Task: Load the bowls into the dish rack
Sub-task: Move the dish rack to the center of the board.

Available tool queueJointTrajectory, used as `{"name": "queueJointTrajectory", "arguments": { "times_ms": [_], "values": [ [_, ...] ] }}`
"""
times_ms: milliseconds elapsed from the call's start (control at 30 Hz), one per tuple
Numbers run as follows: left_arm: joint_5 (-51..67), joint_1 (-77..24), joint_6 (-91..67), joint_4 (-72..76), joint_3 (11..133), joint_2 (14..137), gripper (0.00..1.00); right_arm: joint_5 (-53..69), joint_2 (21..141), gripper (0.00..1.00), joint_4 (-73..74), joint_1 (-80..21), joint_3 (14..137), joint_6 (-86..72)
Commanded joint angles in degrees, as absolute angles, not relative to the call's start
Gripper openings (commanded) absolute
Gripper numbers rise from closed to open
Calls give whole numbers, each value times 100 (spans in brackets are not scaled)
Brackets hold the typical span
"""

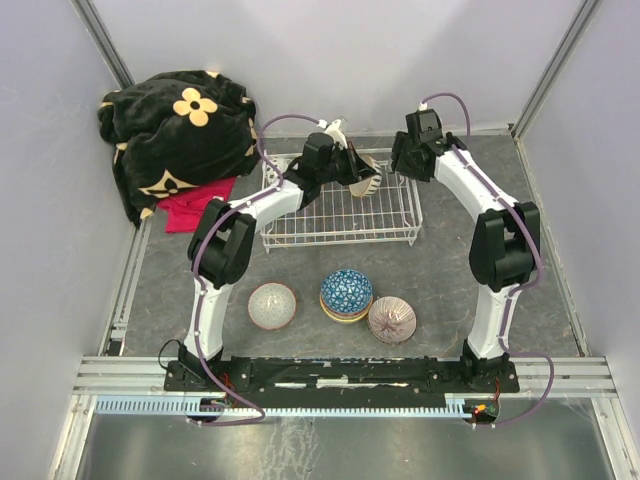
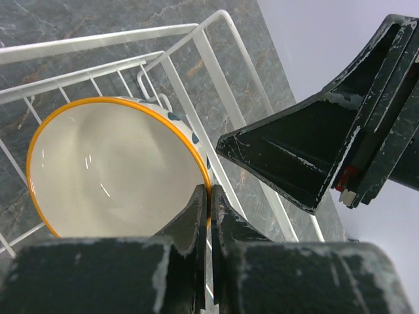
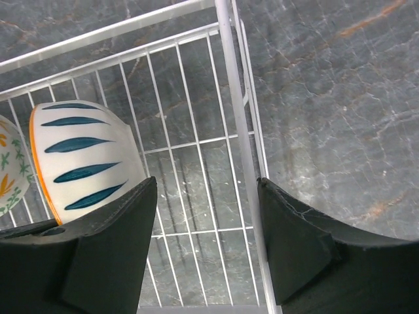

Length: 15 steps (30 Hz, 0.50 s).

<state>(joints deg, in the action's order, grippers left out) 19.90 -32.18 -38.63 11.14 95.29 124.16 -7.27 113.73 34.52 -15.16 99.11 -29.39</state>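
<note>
From above, the left pincer is over the far right corner of the white wire dish rack. It pinches a round white ceramic bowl with an orange rim. The right pincer hangs just to the right of this bowl, at the side wall of the rack. More bowls wait on the grey marbled desk, well behind both pincers and near the arm bases. A pink patterned bowl is on the left arm's side. A blue patterned bowl tops a small stack in the middle. A purple-white bowl is on the right arm's side.

In the left wrist view, the jaws are pressed together on the orange rim. The bowl stands on its edge inside the rack, ahead of the pincer and a little to its left, with the hollow side facing it.

In the right wrist view, the right pincer is spread and holds nothing. The side wire of the rack runs between its fingers. The teal-striped outside of the bowl lies to its left, apart from it. I cannot tell if the bowl rests on the rack floor.

I think the next move is for the right pincer to close.
</note>
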Motion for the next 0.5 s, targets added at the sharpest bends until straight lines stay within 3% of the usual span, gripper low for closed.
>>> {"name": "queueJointTrajectory", "arguments": {
  "times_ms": [0,167,233,300,467],
  "values": [
    [2152,-3091,-4164,1962,9430,12177,3,-146,11648,71,2851,-1650,9950,-3285],
    [2172,-3014,-4173,1986,9364,12130,3,60,11772,69,2669,-1685,9893,-3278],
    [2178,-2997,-4183,2005,9324,12090,3,230,11752,60,2464,-1687,9721,-3303],
    [2174,-2980,-4192,2048,9247,12009,3,335,11540,58,2031,-1709,9340,-3336],
    [2182,-2974,-4167,2001,9239,11845,3,-318,10956,72,2175,-1845,9073,-3099]
  ]
}}
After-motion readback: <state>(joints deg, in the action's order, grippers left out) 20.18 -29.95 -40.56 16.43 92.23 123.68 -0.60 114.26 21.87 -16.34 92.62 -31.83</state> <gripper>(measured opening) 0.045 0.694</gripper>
